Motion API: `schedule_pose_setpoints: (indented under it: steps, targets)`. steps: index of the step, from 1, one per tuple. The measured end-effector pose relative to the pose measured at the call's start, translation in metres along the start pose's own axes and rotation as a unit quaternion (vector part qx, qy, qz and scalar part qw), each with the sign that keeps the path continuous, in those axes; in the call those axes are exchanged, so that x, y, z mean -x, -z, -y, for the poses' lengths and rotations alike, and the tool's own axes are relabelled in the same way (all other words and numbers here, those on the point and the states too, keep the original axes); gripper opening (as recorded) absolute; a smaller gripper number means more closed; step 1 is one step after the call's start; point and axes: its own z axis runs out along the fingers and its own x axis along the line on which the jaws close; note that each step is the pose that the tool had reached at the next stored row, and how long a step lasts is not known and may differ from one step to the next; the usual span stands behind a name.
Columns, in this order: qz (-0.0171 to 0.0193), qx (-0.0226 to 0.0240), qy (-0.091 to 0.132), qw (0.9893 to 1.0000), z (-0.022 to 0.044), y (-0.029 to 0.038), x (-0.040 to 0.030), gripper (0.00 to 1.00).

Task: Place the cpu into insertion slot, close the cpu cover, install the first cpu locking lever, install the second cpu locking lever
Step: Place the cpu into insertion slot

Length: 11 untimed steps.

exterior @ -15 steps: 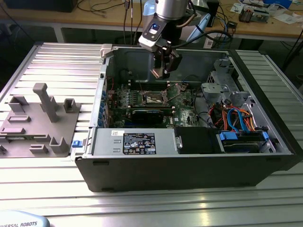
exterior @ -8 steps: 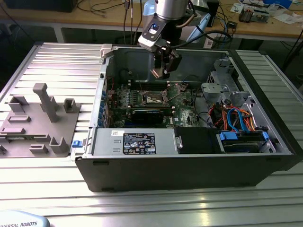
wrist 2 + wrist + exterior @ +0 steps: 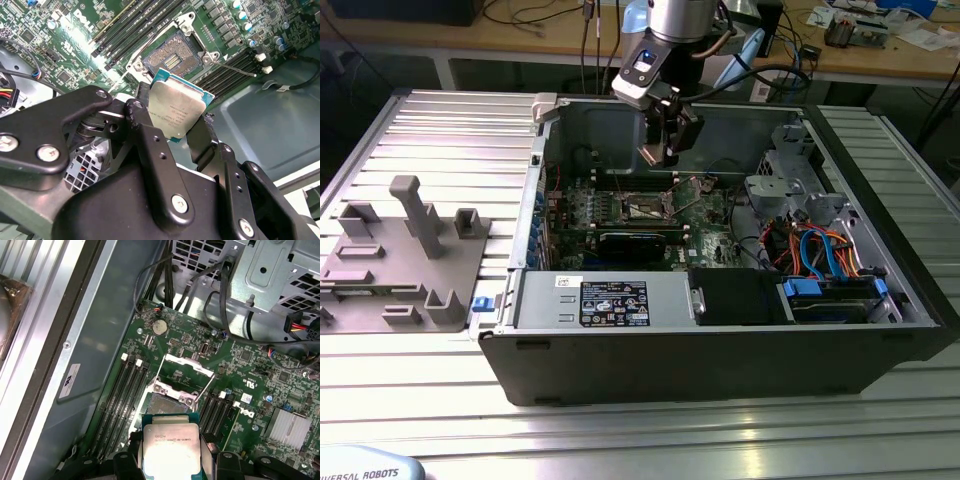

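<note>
Gripper (image 3: 172, 120): black metal fingers (image 3: 145, 135) clenched on the cpu (image 3: 179, 111), one on each of two opposite edges. The chip is held in the air, tilted, clear of the board.

Cpu: flat square, dull silver-grey lid with fine print, on a teal-green rim. In the first wrist view, the cpu (image 3: 171, 447) hangs just off the edge of the insertion slot (image 3: 165, 404), not in it.

Insertion slot (image 3: 170, 56): open square bed of fine gold-brown contacts, nothing seated in it. The cpu cover (image 3: 189, 364), a thin silver frame with a cut-out middle, stands raised on the side of the socket away from the chip. Two thin wire locking levers are swung out, one on each side of the socket.

Around the socket:
- a green motherboard (image 3: 235, 375)
- long black memory slots (image 3: 120, 400) on both sides
- a round silver coin cell (image 3: 159, 327)
- a finned metal heatsink (image 3: 292, 427)

Computer case (image 3: 720, 370): dark sheet-metal box, open at the top. The gripper (image 3: 660, 152) hangs over its far middle. Inside are:
- a long black card (image 3: 635, 240)
- a grey power supply (image 3: 600, 300) with a label, along the near wall
- a metal drive cage (image 3: 800, 195) with orange and blue cables (image 3: 825, 250), toward the exterior view's right

The case sits on a ribbed aluminium table (image 3: 420, 130). A grey moulded fixture tray (image 3: 400, 250) lies to the exterior view's left.
</note>
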Motion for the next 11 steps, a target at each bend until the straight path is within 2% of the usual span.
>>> schedule_pose_setpoints:
  steps: [8, 11]
  targets:
    - [0.0, 0.0001, -0.004, 1.0, 0.0, 0.0, 0.0, 0.55]
    - [0.0001, 0.0002, -0.012, 0.9999, 0.0001, 0.0, 0.0, 0.55]
